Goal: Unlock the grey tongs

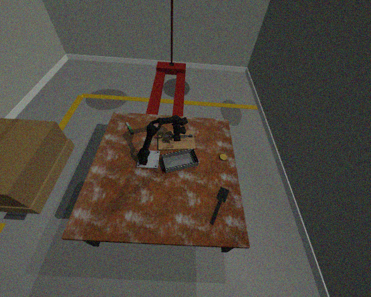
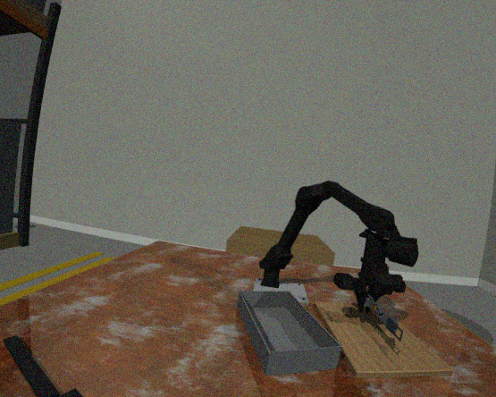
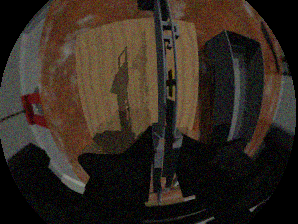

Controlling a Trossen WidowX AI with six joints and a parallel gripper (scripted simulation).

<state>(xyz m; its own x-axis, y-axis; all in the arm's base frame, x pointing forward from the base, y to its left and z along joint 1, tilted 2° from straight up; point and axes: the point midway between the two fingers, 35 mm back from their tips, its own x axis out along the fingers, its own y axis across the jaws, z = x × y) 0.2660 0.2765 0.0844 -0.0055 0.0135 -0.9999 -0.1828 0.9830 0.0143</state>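
My gripper (image 1: 177,138) (image 2: 366,305) (image 3: 157,128) is shut on the grey tongs (image 2: 391,324) (image 3: 160,60) and holds them above the wooden board (image 1: 178,146) (image 2: 412,358) (image 3: 100,60). The tongs slant down from the fingers towards the lower right in the exterior view, a loop at their low end. Their shadow falls on the board. In the wrist view the two arms run close together, with a small yellow part between them. Whether the lock is released cannot be told. The roasting tin (image 1: 180,167) (image 2: 302,360) (image 3: 215,75) stands beside the board, nothing across it.
A black spatula-like tool (image 1: 218,205) (image 2: 29,367) lies on the table far from the board. A small yellow disc (image 1: 223,156) lies near one table edge. A green and white marker-like thing (image 1: 130,128) lies near the opposite edge, past the arm.
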